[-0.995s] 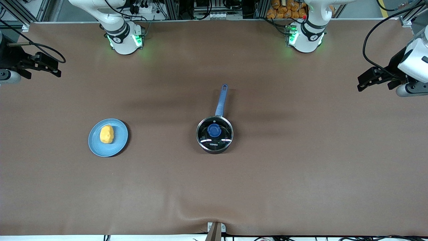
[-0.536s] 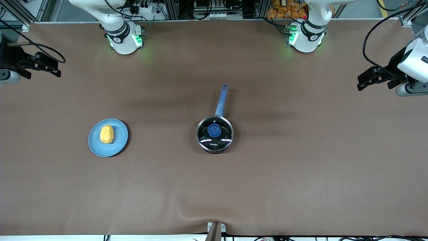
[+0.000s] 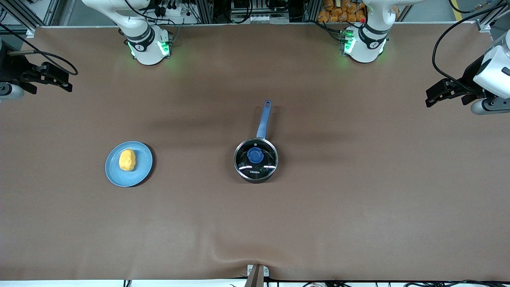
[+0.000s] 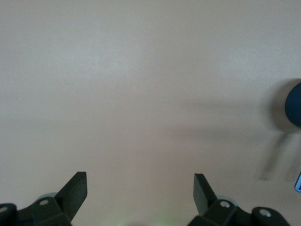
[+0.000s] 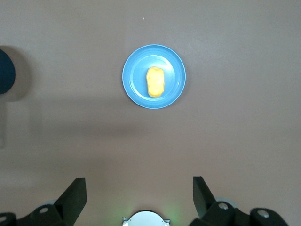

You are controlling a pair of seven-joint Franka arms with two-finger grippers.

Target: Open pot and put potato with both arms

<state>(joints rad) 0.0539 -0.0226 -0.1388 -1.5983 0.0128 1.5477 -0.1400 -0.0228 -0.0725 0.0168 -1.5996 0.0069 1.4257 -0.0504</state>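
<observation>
The pot (image 3: 255, 160) stands mid-table, black, with its glass lid and blue knob (image 3: 255, 155) on and its blue handle (image 3: 263, 119) pointing toward the robots' bases. The yellow potato (image 3: 127, 160) lies on a light-blue plate (image 3: 139, 171) toward the right arm's end; it also shows in the right wrist view (image 5: 154, 82). My left gripper (image 3: 434, 95) hangs open and empty over the left arm's end of the table, its fingers apart in the left wrist view (image 4: 139, 186). My right gripper (image 3: 59, 79) hangs open and empty over the right arm's end (image 5: 139, 188).
The brown table mat (image 3: 358, 199) is bare around the pot and plate. The pot's dark edge shows at the border of the right wrist view (image 5: 5, 71) and the left wrist view (image 4: 295, 104). Cables and frames stand along the table's base side.
</observation>
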